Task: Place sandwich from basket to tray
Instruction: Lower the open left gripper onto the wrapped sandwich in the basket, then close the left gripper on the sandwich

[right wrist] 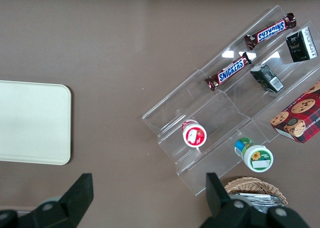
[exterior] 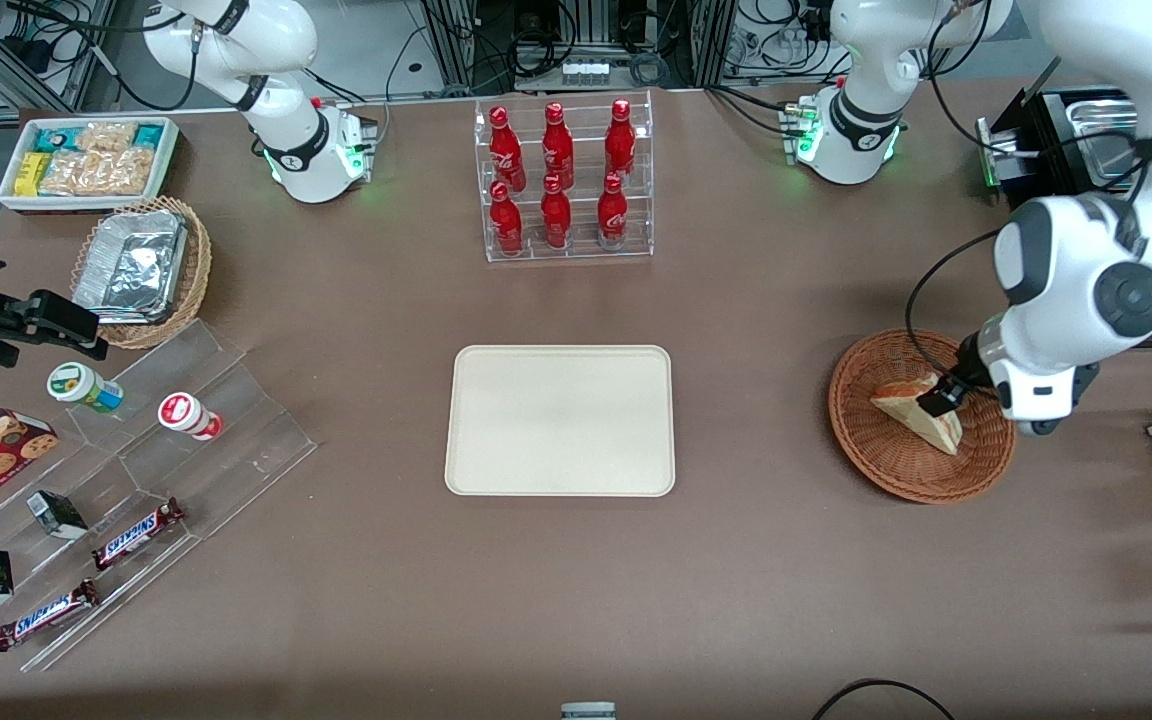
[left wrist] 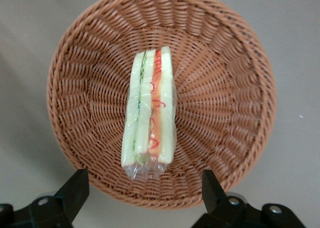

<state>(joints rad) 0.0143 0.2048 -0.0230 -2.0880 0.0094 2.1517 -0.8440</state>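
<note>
Our tool hangs open above the sandwich in the basket; we judge its slippery wrap could slide from a shallow pinch before reaching the tray.

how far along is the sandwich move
Early. The sandwich lies in the basket, and the tray has nothing on it. In hand: the gripper hangs open just above the sandwich, fingers on either side, not closed on it. Left: grasp, lift, carry to the tray, release.
</note>
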